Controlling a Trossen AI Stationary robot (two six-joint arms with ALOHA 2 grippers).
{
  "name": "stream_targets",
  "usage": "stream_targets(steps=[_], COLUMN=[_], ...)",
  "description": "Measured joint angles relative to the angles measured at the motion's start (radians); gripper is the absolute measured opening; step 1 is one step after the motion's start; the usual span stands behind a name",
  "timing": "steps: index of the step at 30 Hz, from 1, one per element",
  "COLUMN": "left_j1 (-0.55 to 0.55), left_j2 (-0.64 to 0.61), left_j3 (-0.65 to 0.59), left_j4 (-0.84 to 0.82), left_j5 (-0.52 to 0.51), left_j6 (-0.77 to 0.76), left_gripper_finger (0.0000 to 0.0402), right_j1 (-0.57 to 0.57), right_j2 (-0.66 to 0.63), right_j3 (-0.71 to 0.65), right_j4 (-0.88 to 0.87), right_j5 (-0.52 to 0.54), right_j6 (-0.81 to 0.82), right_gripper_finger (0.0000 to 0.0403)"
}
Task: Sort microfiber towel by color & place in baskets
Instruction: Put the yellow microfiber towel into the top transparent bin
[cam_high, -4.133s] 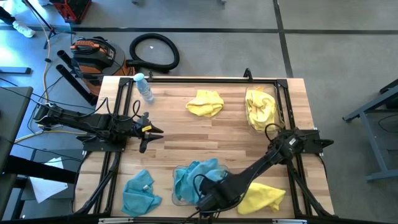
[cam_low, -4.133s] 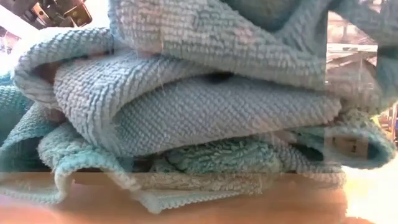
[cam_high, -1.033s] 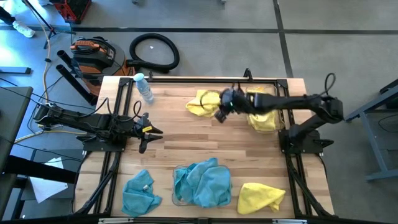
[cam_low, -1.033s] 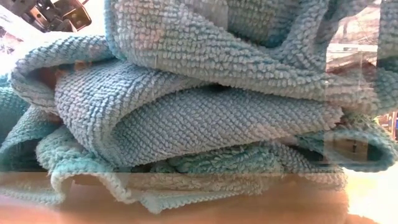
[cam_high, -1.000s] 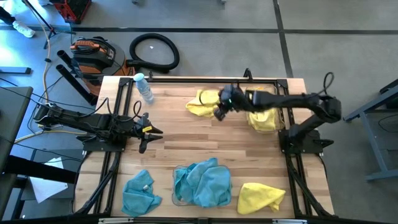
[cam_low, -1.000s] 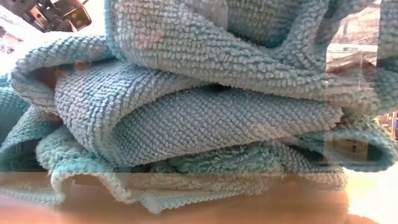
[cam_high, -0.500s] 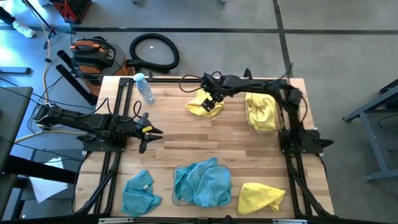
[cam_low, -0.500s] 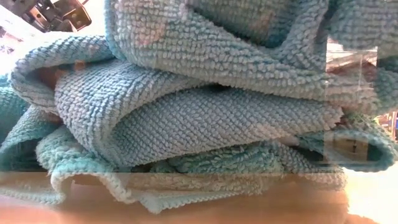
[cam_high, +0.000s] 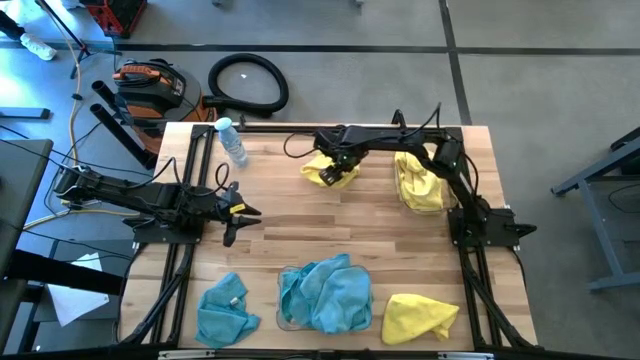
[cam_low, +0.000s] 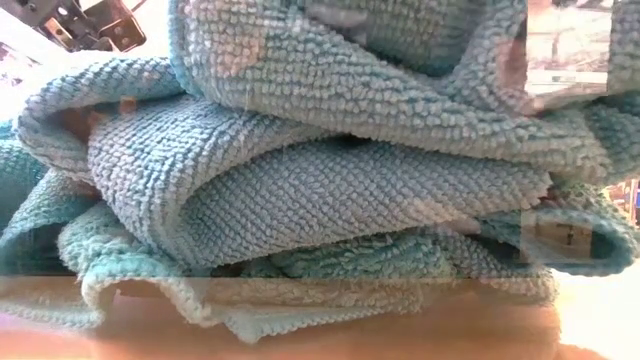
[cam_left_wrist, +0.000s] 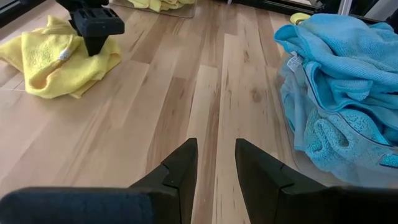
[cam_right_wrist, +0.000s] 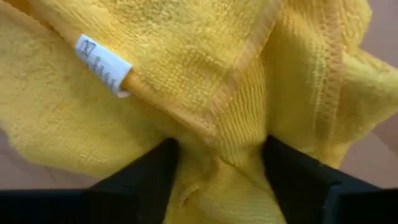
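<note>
High view: the right gripper (cam_high: 338, 165) is down on a crumpled yellow towel (cam_high: 325, 173) at the table's (cam_high: 300, 235) far middle. More yellow towels fill the far-right basket (cam_high: 420, 178).

Low view: folded teal towels (cam_low: 330, 180) show a looped weave.

Left wrist view: the left gripper (cam_left_wrist: 214, 162) hovers, fingers slightly apart, holding nothing.

Right wrist view: fingers spread wide around the white-tagged yellow cloth.

— What's hidden by the right gripper (cam_right_wrist: 217, 163)?
— Its fingertips sink into the yellow towel (cam_right_wrist: 186, 81); the fold between its jaws covers them.
— And low down?
— Teal towels (cam_low: 320, 190) block most of what's beyond.
</note>
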Motion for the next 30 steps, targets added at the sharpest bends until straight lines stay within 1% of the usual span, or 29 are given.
stream_targets(steps=[2, 6, 7, 8, 10, 13, 16, 18, 22, 25, 27, 28, 30], left_j1=[0.0, 0.0, 0.0, 0.0, 0.0, 0.0, 0.0, 0.0, 0.0, 0.0, 0.0, 0.0, 0.0], left_j2=[0.0, 0.0, 0.0, 0.0, 0.0, 0.0, 0.0, 0.0, 0.0, 0.0, 0.0, 0.0, 0.0], left_j3=[0.0, 0.0, 0.0, 0.0, 0.0, 0.0, 0.0, 0.0, 0.0, 0.0, 0.0, 0.0, 0.0], left_j4=[0.0, -0.001, -0.001, -0.003, -0.002, -0.005, -0.016, -0.022, -0.031, -0.031, -0.031, -0.031, -0.031], left_j5=[0.0, 0.0, 0.0, 0.0, 0.0, 0.0, 0.0, 0.0, 0.0, 0.0, 0.0, 0.0, 0.0], left_j6=[0.0, 0.0, 0.0, 0.0, 0.0, 0.0, -0.001, -0.002, -0.026, -0.026, -0.026, -0.027, -0.028], left_gripper_finger=[0.0097, 0.0097, 0.0097, 0.0097, 0.0097, 0.0097, 0.0097, 0.0097, 0.0097, 0.0097, 0.0097, 0.0097, 0.0097], right_j1=[0.006, 0.015, 0.016, 0.018, 0.027, 0.045, 0.083, 0.113, 0.175, 0.218, 0.246, 0.261, 0.279], right_j2=[0.003, -0.022, -0.04, -0.058, -0.106, -0.229, -0.325, -0.399, -0.547, -0.636, -0.69, -0.718, -0.778], right_j3=[0.0, -0.005, -0.007, -0.012, -0.018, -0.009, -0.013, -0.014, -0.009, -0.011, -0.011, -0.024, -0.081], right_j4=[-0.02, -0.036, -0.034, -0.043, -0.069, -0.106, -0.196, -0.237, -0.395, -0.558, -0.673, -0.664, -0.628], right_j5=[-0.001, -0.03, -0.031, -0.031, -0.03, -0.012, 0.076, 0.114, 0.195, 0.299, 0.329, 0.336, 0.3], right_j6=[0.002, -0.003, -0.002, -0.001, 0.005, 0.016, 0.045, 0.076, 0.214, 0.379, 0.508, 0.553, 0.595], right_gripper_finger=[0.0179, 0.0055, 0.003, 0.0018, 0.0022, 0.0033, 0.0016, 0.0008, 0.0012, 0.0008, 0.0005, 0.0005, 0.0005])
